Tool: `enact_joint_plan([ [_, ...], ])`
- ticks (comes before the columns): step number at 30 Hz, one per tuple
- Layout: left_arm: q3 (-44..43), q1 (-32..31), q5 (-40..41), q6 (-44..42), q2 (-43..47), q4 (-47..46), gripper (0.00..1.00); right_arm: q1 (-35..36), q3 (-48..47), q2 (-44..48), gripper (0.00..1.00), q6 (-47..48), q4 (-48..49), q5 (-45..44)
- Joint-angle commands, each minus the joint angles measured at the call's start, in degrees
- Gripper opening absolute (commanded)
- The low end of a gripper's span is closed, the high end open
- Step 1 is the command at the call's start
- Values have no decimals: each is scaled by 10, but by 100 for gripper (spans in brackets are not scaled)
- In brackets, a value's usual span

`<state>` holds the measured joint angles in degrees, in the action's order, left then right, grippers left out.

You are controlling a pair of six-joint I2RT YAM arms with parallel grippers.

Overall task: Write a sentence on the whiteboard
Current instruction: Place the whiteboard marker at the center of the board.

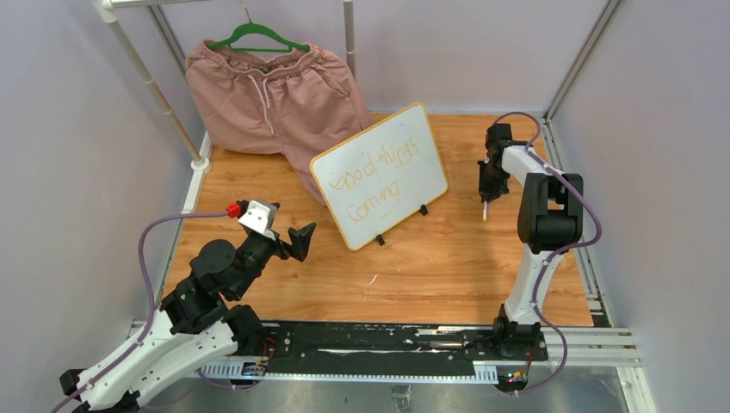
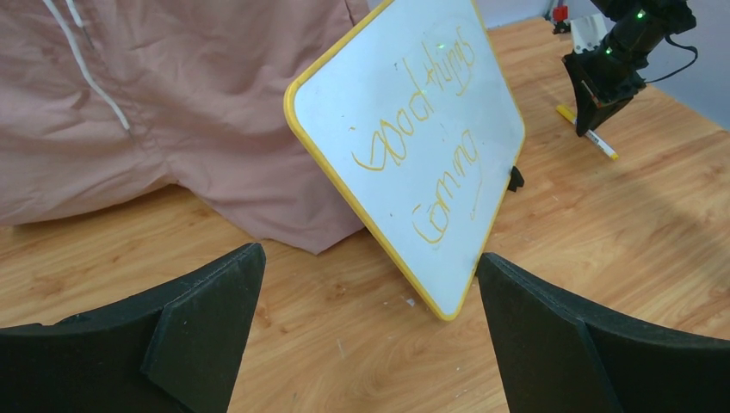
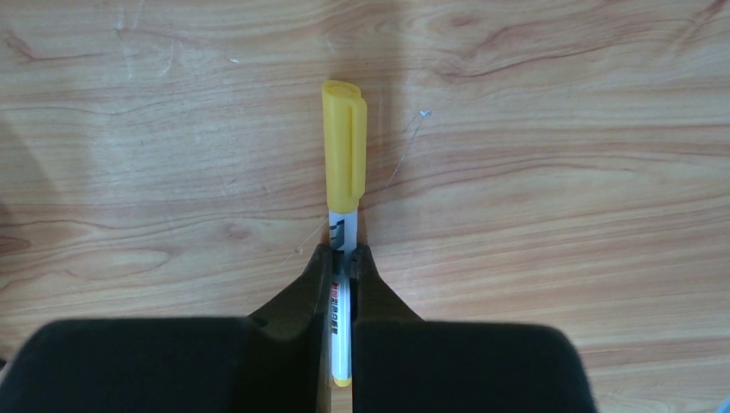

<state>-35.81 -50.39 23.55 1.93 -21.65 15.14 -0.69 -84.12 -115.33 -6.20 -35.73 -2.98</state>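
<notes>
The whiteboard (image 1: 428, 146) stands tilted on its two black clip feet at the middle back of the wooden table. It also shows in the left wrist view (image 2: 336, 103). The sentence (image 1: 380, 169) "good things coming" is on it in orange, in two lines (image 2: 419, 146). My right gripper (image 1: 488, 188) is to the right of the board, pointing down at the table. It is shut on a white marker (image 3: 343, 249) with a yellow cap (image 3: 344, 146) on, close to the wood. My left gripper (image 1: 297, 243) is open and empty (image 2: 370, 258), in front of the board's lower left corner.
Pink shorts (image 1: 275, 99) on a green hanger (image 1: 256, 36) hang from a white rack behind the board and rest on the table. Rack posts (image 1: 159, 95) stand at back left. Grey walls enclose the table on three sides.
</notes>
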Motion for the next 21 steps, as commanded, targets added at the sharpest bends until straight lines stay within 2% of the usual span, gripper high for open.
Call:
enact_joint_plan([
  [1,5,-1,-4,-7,-3,-18,100,-5,22,-11,5,-6,-1,3],
  [21,5,-1,-11,-7,-2,-21,100,-5,35,-9,18,-3,1,-2],
])
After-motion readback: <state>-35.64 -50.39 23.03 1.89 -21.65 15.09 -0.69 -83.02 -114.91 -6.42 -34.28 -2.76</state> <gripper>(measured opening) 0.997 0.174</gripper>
